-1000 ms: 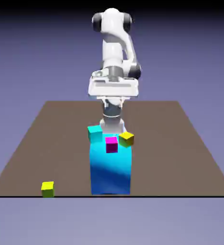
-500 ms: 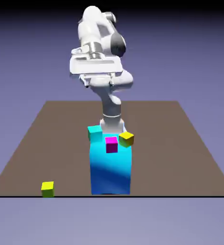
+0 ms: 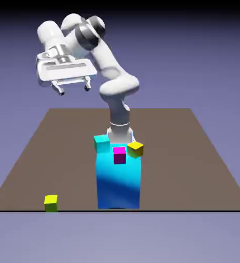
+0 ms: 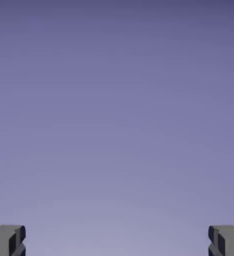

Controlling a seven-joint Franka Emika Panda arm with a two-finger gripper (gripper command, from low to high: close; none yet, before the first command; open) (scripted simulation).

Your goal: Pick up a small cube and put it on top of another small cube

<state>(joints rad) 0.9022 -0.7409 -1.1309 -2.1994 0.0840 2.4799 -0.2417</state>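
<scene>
The gripper [image 3: 73,89] hung high over the table's [image 3: 204,154] far left, jaws wide and empty. The lime cube [image 3: 51,203] sat at the near edge toward the left corner, far below it; the cyan cube [image 3: 101,142] lay atop the tall blue block.

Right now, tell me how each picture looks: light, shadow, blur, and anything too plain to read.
Exterior view: sharp and evenly lit, the backdrop darkening toward the top; no cast shadows show on the table; the tall blue block is shaded lighter to darker across its front. Hand view: only smooth blue-violet backdrop, with the open tool at the bottom corners, crisp.
</scene>
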